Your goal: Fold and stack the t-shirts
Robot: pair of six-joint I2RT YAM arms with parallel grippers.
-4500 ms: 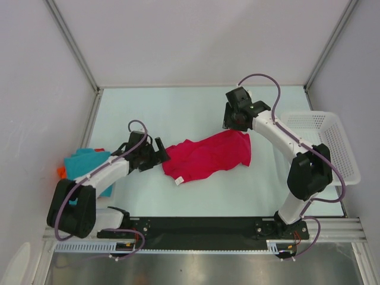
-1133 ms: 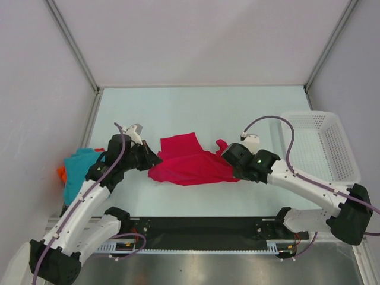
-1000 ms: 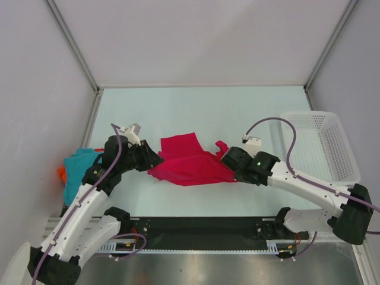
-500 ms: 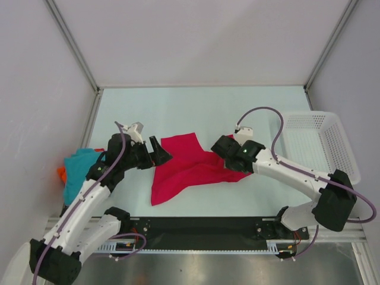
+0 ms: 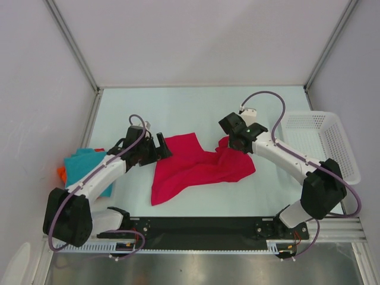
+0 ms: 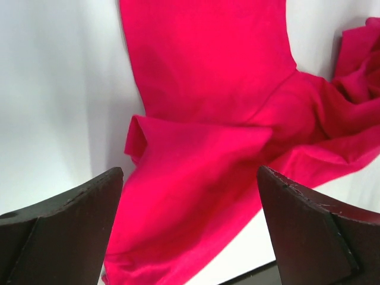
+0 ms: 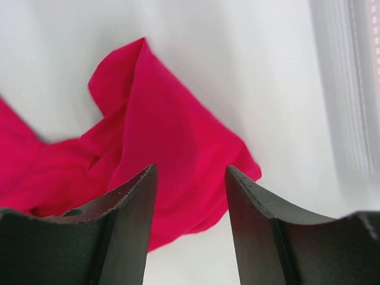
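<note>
The pink shirt [image 5: 199, 168] lies rumpled and partly spread in the middle of the table [image 5: 178, 110]. Its right side is bunched up. The left gripper [image 6: 190, 178] hangs by the shirt's far left corner, fingers wide apart and holding nothing. The right gripper [image 7: 191, 178] hovers over the bunched right end, fingers parted and empty. At the left edge lies a teal shirt [image 5: 80, 163], with what seems an orange shirt [image 5: 60, 172] peeking out beside it. A white basket [image 5: 332, 142] sits far right.

Teal t-shirt [image 5: 80, 160], 9 o'clock on table [image 5: 196, 101]: partly covered by left arm [image 5: 107, 169]. Orange t-shirt [image 5: 60, 173]: only a sliver shows beside it — shape untellable. Crimson t-shirt [image 6: 202, 119], left wrist view: cut off at 12 and 3 o'clock. Basket [image 7: 350, 89], right wrist view — blurred at 3 o'clock.
</note>
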